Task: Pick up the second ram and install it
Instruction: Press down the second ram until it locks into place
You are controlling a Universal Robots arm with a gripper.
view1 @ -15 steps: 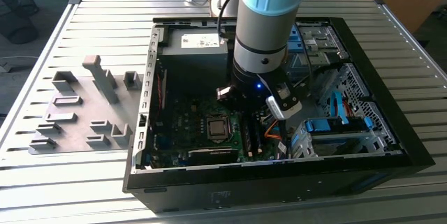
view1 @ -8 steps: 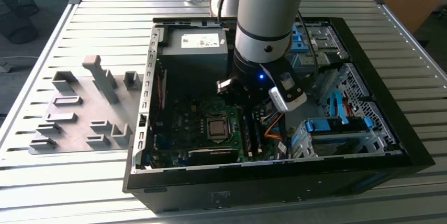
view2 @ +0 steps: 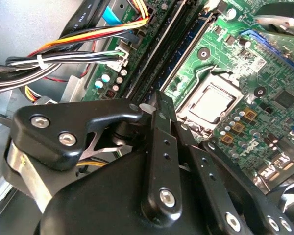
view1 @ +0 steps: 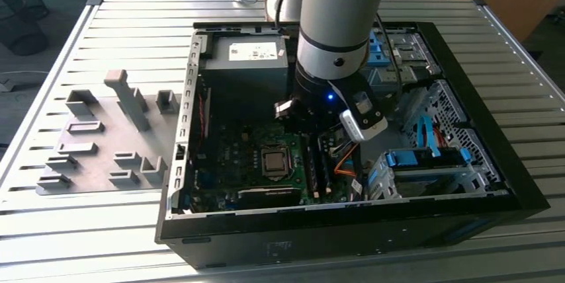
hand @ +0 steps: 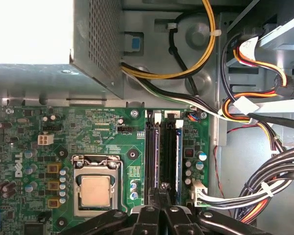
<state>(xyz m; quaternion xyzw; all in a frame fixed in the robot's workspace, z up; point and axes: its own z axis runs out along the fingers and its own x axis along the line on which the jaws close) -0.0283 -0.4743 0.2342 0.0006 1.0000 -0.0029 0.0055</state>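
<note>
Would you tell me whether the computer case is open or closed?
Open. The case has no cover on top, and the motherboard and its processor lie exposed.

A white logo is printed on the green circuit board (hand: 18, 165), and the grey power supply box (view1: 250, 50) carries a white sticker whose print is unreadably small.

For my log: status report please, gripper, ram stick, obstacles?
Gripper low over the long black plastic slot rails on green motherboard. Second ram: not held; whether seated, cannot tell. Coloured cable bundle beside, apart from rails.
</note>
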